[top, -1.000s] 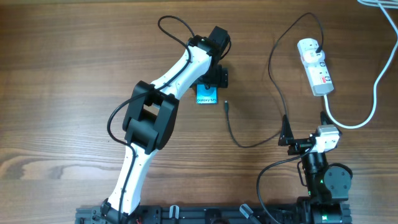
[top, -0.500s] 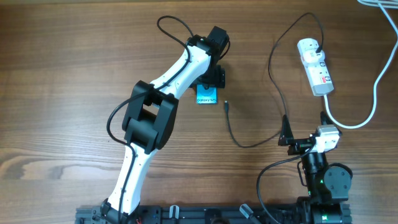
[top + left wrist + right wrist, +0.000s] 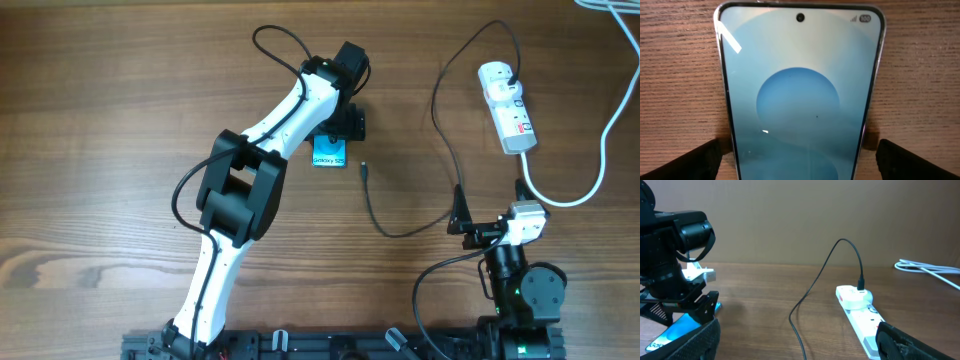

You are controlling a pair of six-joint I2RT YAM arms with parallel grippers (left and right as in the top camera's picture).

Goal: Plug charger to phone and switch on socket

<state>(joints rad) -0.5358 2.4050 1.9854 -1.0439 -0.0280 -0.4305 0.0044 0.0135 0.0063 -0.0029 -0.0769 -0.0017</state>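
Note:
The phone [image 3: 329, 155] lies flat on the table with its cyan screen up and fills the left wrist view [image 3: 800, 90]. My left gripper [image 3: 342, 128] hovers over its far end, open, with a finger [image 3: 690, 161] on each side and a gap to each phone edge [image 3: 800, 167]. The charger cable [image 3: 400, 230] runs from the socket [image 3: 506, 108] in a loop, and its connector tip [image 3: 364, 170] lies right of the phone. My right gripper [image 3: 490, 198] is open and empty near the front, facing the socket [image 3: 865, 317] and the cable [image 3: 807, 300].
The socket's thick white cord [image 3: 590, 170] curves along the right edge of the table. The left arm [image 3: 250, 180] stretches diagonally across the middle. The right arm's base [image 3: 520, 290] sits at the front right.
The phone has shifted slightly to the left and away under the left gripper. The right arm has not moved.

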